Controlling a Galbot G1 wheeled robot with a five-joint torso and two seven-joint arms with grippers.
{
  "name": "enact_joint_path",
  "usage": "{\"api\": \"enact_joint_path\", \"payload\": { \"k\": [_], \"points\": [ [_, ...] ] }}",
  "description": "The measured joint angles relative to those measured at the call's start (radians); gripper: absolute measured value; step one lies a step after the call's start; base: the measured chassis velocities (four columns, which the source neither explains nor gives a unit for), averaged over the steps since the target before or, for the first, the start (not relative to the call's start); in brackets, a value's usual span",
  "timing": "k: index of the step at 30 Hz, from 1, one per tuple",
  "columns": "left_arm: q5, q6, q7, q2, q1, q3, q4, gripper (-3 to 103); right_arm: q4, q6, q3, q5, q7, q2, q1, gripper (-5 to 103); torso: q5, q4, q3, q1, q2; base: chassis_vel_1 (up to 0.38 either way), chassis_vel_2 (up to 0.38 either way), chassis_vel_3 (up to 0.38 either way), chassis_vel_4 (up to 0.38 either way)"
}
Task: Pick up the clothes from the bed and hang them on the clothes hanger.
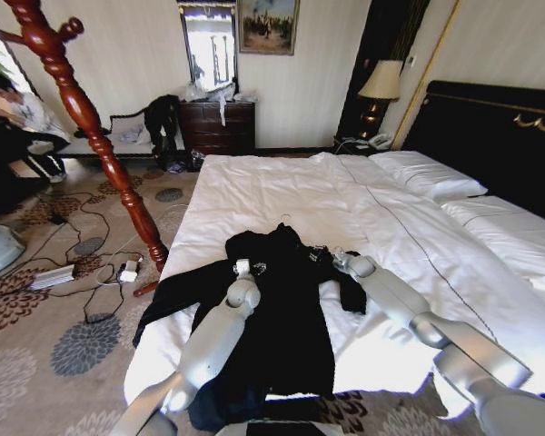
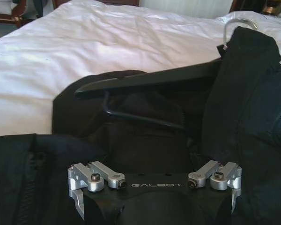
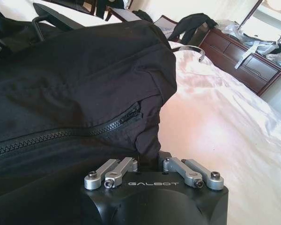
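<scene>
Two grippers work over one black coat (image 1: 282, 318) spread across the foot of the bed (image 1: 282, 191). Nearest the wrist camera, the left gripper (image 2: 154, 206) stands with its jaws spread wide, holding nothing, poised just above the dark cloth; in the head view it sits near the coat's collar (image 1: 245, 269). Beyond it lies one black hanger (image 2: 150, 82), its shoulder bar and lower rod bare on one side, the other side tucked inside the coat's shoulder, and its metal hook (image 2: 234, 26) curving above the white duvet. The right gripper (image 3: 150, 161) has its linkages drawn inward, clamped on a fold of coat cloth beside a zipper (image 3: 84, 131); in the head view it meets the garment's far sleeve (image 1: 331, 259). One sleeve hangs off the bed's near edge toward the patterned carpet (image 1: 36, 363). Two white pillows (image 1: 427, 173) rest against the black headboard (image 1: 500, 136). One red wooden coat stand (image 1: 91, 127) rises beside the bed.
</scene>
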Motion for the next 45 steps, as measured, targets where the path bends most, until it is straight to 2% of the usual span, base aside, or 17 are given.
{"api": "enact_joint_path", "payload": {
  "k": [10,15,18,20,23,24,27,29,32,35,40,45],
  "points": [
    [-0.042,0.048,-0.038,-0.022,-0.017,0.066,0.0,96,0.016,0.0,0.019,0.002,0.001,-0.021,-0.027,18,0.0001,0.0,0.0,0.0,0.0,0.0,0.0,0.0,0.0],
    [-0.046,0.054,-0.059,-0.027,-0.01,0.075,-0.001,94,0.019,0.002,0.032,0.001,0.001,-0.026,-0.039,18,0.0002,0.0,0.0,0.0,0.0,0.0,0.0,0.0,0.0],
    [-0.046,0.048,-0.069,-0.024,0.002,0.073,-0.012,78,0.02,0.007,0.04,-0.001,0.0,-0.029,-0.045,18,0.0001,0.0,0.0,0.0,0.0,0.0,0.0,0.0,0.0],
    [-0.046,0.045,-0.07,-0.022,0.005,0.07,-0.015,78,0.02,0.009,0.041,-0.001,0.0,-0.029,-0.046,18,0.0001,-0.0001,0.0,0.0,0.0,0.0,0.0,0.0,0.0],
    [-0.039,0.028,-0.072,-0.012,0.019,0.049,-0.022,62,0.02,0.014,0.044,-0.002,-0.001,-0.031,-0.049,18,0.0,-0.0002,0.0,0.0,0.0,0.0,0.0,0.0,0.0],
    [-0.039,0.028,-0.072,-0.012,0.019,0.049,-0.022,62,0.02,0.014,0.044,-0.002,-0.001,-0.031,-0.049,18,0.0,-0.0002,0.0,0.0,0.0,0.0,0.0,0.0,0.0],
    [-0.032,0.007,-0.062,0.004,0.03,0.026,-0.029,46,0.018,0.017,0.045,-0.004,-0.001,-0.033,-0.049,18,-0.0001,-0.0001,0.0,0.0,0.0,0.0,0.0,0.0,0.0],
    [-0.03,0.0,-0.058,0.007,0.032,0.021,-0.03,46,0.018,0.018,0.045,-0.004,-0.002,-0.033,-0.049,18,-0.0001,-0.0001,0.0,0.0,0.0,0.0,0.0,0.0,0.0],
    [-0.022,-0.013,-0.05,0.02,0.043,-0.006,-0.038,30,0.016,0.019,0.044,-0.004,-0.002,-0.033,-0.048,18,-0.0001,-0.0002,0.0,0.0,0.0,0.0,0.0,0.0,0.0],
    [-0.011,-0.02,-0.048,0.028,0.05,-0.024,-0.038,24,0.015,0.021,0.043,-0.005,-0.002,-0.034,-0.048,18,-0.0001,-0.0001,0.0,0.0,0.0,0.0,0.0,0.0,0.0],
    [0.011,-0.049,-0.031,0.064,0.068,-0.067,-0.053,3,0.012,0.023,0.043,-0.005,-0.004,-0.039,-0.047,18,-0.0001,0.0,0.0,0.0,0.0,0.0,0.0,0.0,0.0],
    [0.015,-0.067,-0.018,0.095,0.091,-0.108,-0.081,0,0.011,0.023,0.043,-0.004,-0.005,-0.046,-0.049,18,-0.0002,0.0,0.0,0.0,0.0,0.0,0.0,0.0,0.0]
  ]
}}
